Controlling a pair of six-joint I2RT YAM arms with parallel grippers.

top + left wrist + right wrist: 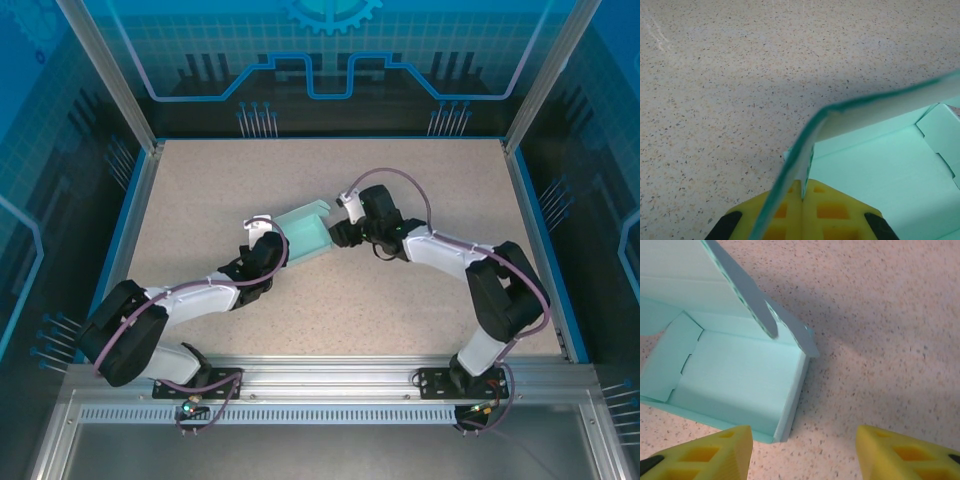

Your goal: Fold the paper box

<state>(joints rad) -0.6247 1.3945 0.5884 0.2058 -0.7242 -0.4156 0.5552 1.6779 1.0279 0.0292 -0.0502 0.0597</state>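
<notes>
In the left wrist view, the left gripper point(802, 192) sits nearest, its yellow fingers point(840, 212) clamped together on a raised flap of the box point(875, 165). The open tray lies just beyond them.

In the right wrist view, the right gripper point(804, 437) stands apart and empty just off the box's point(735, 375) near corner.

From the top, the box point(305, 232) lies on the table point(400, 310), with the left gripper point(272, 234) at its left edge and the right gripper point(340, 232) just beside its right edge.

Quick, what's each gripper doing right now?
Left gripper: closed, pinching a wall of the paper box.
Right gripper: open, holding nothing, next to the box's corner.
</notes>
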